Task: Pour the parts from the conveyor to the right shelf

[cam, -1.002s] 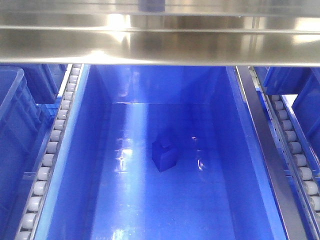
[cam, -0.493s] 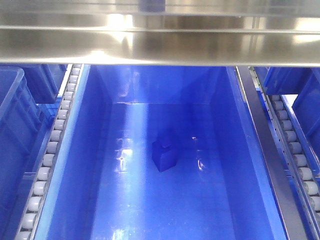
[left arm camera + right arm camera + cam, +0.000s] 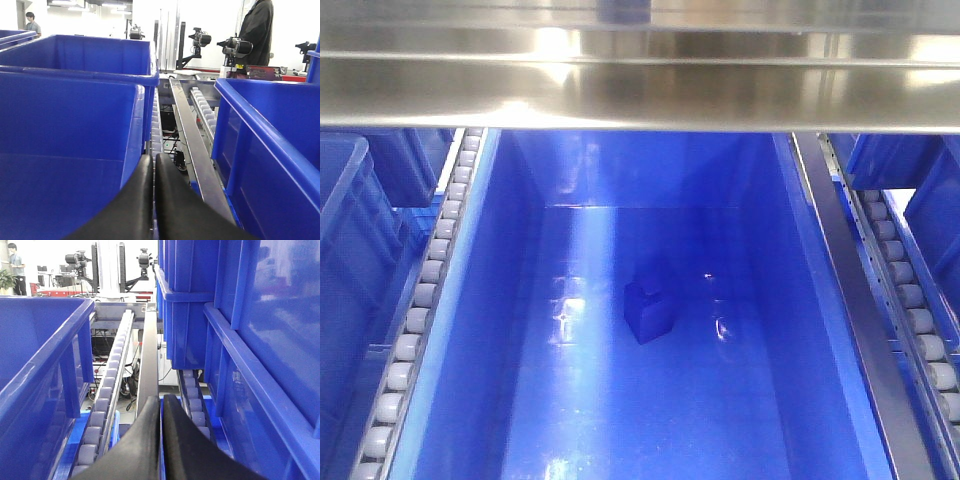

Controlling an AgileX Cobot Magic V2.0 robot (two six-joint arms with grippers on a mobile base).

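One glossy, seemingly cube-shaped blue part (image 3: 648, 311) sits in smooth plastic bin (image 3: 800, 330).

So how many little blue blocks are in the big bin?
1. The block sits on the floor of the bin, near the middle. The near end is out of view.

Each hand, left hand (image 3: 153, 165) and right hand (image 3: 161, 407), has smooth, curved matte-black fingers.
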